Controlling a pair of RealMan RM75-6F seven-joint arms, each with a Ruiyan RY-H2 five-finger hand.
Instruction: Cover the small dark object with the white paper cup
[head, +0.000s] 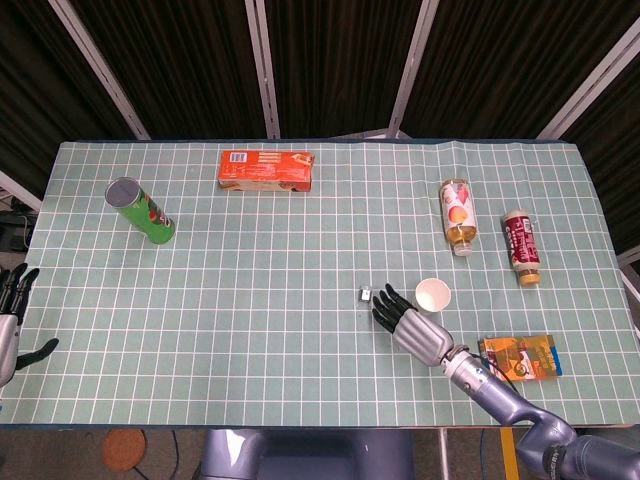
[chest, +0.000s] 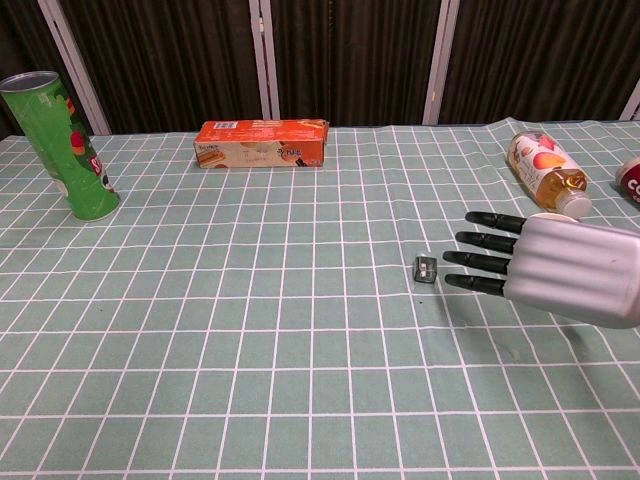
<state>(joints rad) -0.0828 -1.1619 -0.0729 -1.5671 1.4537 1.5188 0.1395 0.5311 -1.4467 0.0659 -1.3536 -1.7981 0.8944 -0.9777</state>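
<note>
A small dark object (head: 366, 294) (chest: 425, 269) lies on the green checked tablecloth near the middle. The white paper cup (head: 433, 296) stands upright, mouth up, just right of it; in the chest view my right hand hides the cup. My right hand (head: 410, 325) (chest: 560, 271) is flat with fingers straight and apart, holding nothing. Its fingertips (chest: 455, 261) stop just right of the dark object, without touching it. My left hand (head: 12, 320) hangs open beyond the table's left edge.
A green chip can (head: 141, 210) stands at the left. An orange box (head: 266, 170) lies at the back. Two bottles (head: 457, 216) (head: 520, 246) lie at the right. An orange packet (head: 520, 357) lies near the front right edge.
</note>
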